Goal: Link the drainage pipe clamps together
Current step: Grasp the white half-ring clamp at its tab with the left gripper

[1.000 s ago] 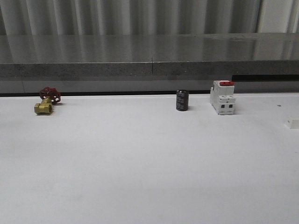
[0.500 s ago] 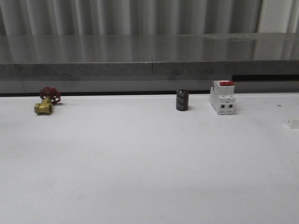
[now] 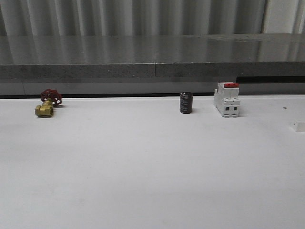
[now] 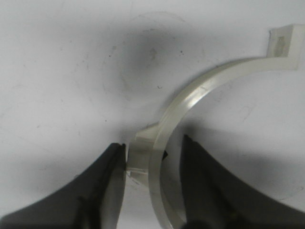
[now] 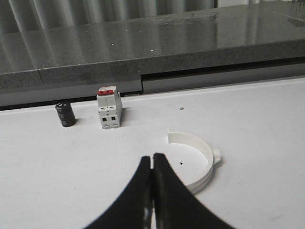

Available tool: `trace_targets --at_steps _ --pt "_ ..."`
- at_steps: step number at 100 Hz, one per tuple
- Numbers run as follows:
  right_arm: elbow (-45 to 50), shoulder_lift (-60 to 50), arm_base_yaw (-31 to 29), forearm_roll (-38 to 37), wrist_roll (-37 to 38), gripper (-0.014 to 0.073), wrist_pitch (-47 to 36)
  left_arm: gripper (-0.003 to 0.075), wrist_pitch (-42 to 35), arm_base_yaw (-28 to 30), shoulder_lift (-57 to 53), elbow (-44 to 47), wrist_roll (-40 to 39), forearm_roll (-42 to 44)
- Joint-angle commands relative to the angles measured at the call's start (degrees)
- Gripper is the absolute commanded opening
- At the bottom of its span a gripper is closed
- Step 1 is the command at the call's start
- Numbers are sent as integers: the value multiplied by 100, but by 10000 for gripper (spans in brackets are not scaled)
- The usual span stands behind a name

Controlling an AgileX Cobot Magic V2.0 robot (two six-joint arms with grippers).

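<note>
Two clamp halves unjoined: one half-ring [image 4: 190,102] straddled by parted left gripper [image 4: 153,160], ungripped; other half-ring [image 5: 198,160] on table [image 5: 257,129] beyond closed, empty right gripper [image 5: 152,164]. Connection outstanding.

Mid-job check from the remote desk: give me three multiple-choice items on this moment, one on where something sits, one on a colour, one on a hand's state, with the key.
1. In the front view, what stands between the brass valve and the white breaker block?
A. a black cylinder
B. a clamp half
C. a red cup

2. What colour is the switch on top of the breaker block?
A. blue
B. red
C. green

3. How does the right hand stand?
A. shut on a clamp half
B. wide open
C. shut, holding nothing

Key:
1 A: the black cylinder stands between the brass valve and the breaker block.
2 B: its top switch is red.
3 C: the right hand has its fingers pressed together short of the clamp half; the left hand straddles the other clamp half.
</note>
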Motion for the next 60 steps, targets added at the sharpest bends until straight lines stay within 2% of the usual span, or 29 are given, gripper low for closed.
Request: trace_targets --at_steps 1,11,30,47,60 --pt "-116 -105 -28 -64 -11 -67 -505 130 -38 17 -284 -157 -6 -91" --pt "-116 -105 -28 -64 -11 -67 -505 101 -29 17 -284 -157 -6 -91" --pt "-116 -105 -28 -64 -11 -67 -505 101 100 17 -305 -171 -6 -242" --pt "-116 -105 -28 -64 -11 -67 -505 101 495 6 -526 -256 -6 -668" --pt "-116 -105 -28 -64 -11 -67 -505 101 818 -216 -915 -256 -82 -739"
